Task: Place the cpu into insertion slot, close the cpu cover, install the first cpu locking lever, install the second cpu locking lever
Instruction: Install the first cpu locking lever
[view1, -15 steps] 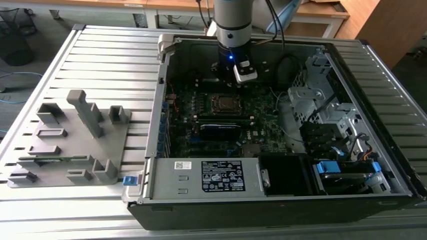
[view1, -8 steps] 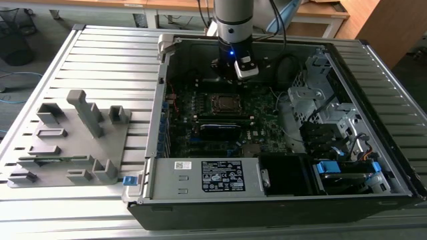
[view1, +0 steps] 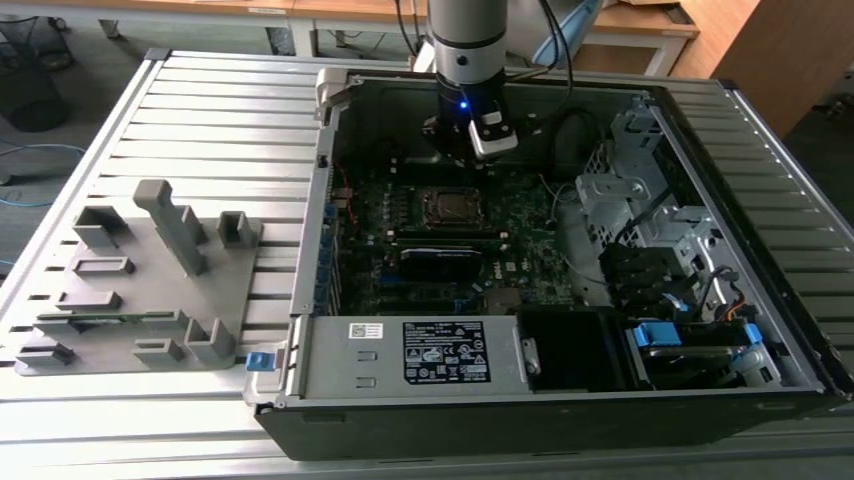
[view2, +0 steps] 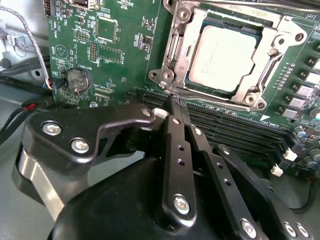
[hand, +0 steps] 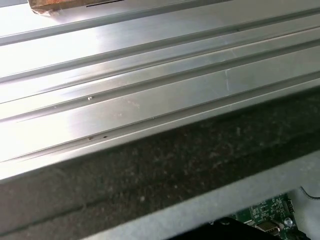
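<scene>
The arm hangs vertical (wrist downward), claw (view2: 172, 107) fingers pressed together.

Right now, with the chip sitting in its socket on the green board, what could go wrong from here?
1. The black gripper hangs close to the square silver cover frame; a sideways slip may scrape the long black slots beside it.
2. The grey-silver square cpu seems seated under the frame, but its edges are partly hidden, so a slight misalignment could go unnoticed.
3. Loose cables lie near the arm and could snag.

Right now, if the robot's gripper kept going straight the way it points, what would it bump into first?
Probably the green motherboard just short of the cpu cover, though depth is hard to judge. The gripper aims that way.
</scene>
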